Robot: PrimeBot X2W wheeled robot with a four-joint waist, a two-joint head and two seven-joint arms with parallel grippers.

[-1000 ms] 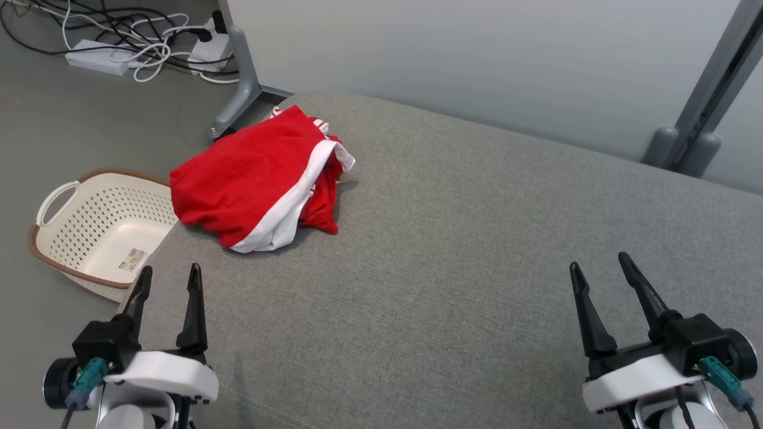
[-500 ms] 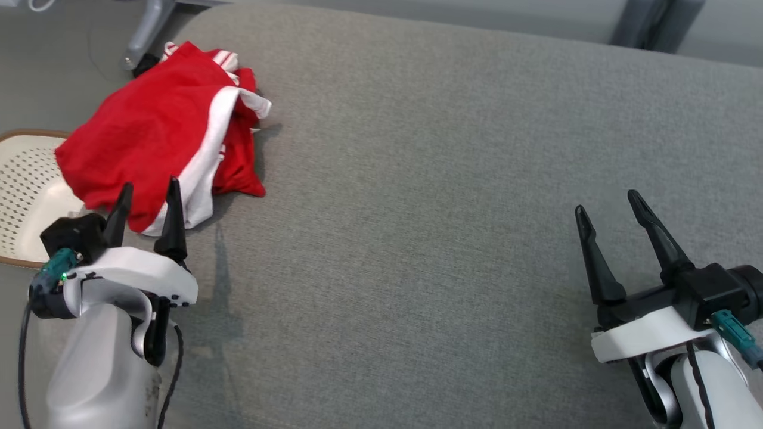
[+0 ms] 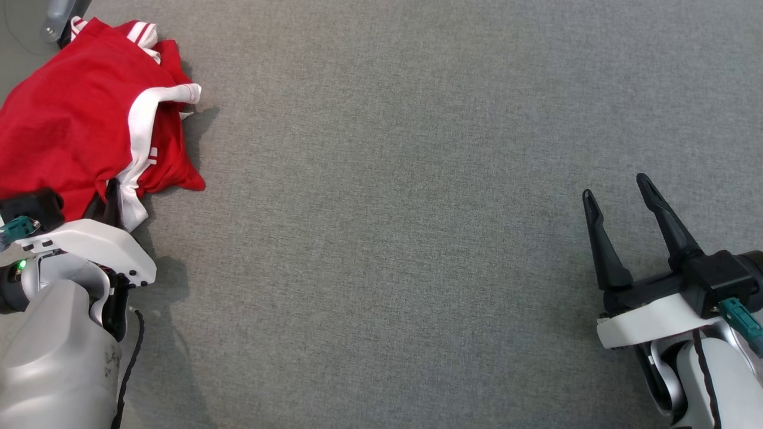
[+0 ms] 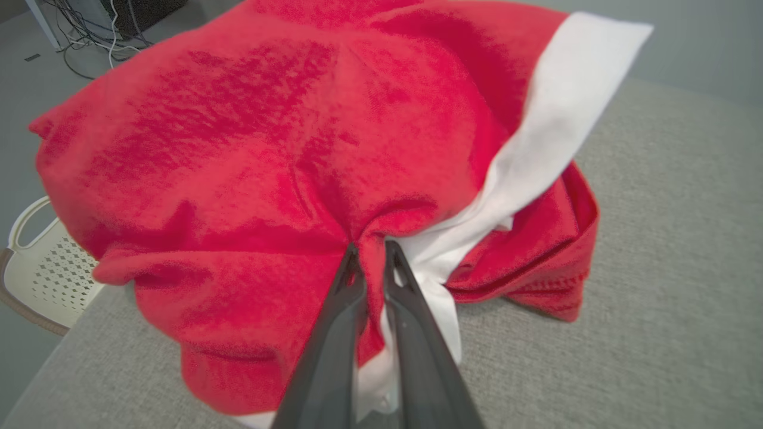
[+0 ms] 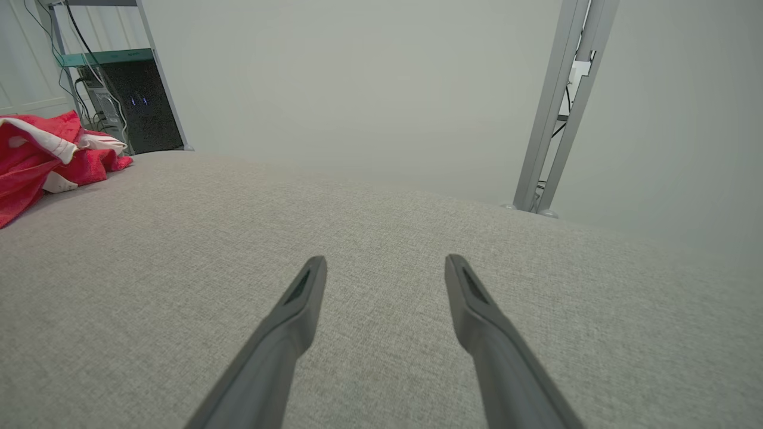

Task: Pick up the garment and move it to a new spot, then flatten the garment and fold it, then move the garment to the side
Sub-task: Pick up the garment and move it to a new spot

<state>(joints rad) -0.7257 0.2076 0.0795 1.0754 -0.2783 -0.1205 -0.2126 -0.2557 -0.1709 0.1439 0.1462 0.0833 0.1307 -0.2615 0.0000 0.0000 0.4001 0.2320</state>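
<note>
The garment (image 3: 71,113) is a crumpled red piece with white bands, heaped at the far left of the grey cushion (image 3: 387,208). In the left wrist view the garment (image 4: 268,149) bulges up, and my left gripper (image 4: 371,250) is shut on a pinched fold of its red cloth beside the white band. From the head camera that left gripper (image 3: 107,196) is sunk into the near edge of the heap. My right gripper (image 3: 617,190) hovers open over bare cushion at the right, far from the cloth; between its fingers (image 5: 298,298) there is nothing. The garment (image 5: 42,155) lies far off to its left.
A perforated cream basket (image 4: 42,268) stands on the floor beside the cushion's left edge. A metal frame post (image 5: 560,101) rises behind the cushion, and a dark computer case (image 5: 134,101) with cables sits beyond the garment.
The head camera has tilted down and shifted. My left gripper went forward into the garment's near edge and shut on a fold. The right gripper stayed open.
</note>
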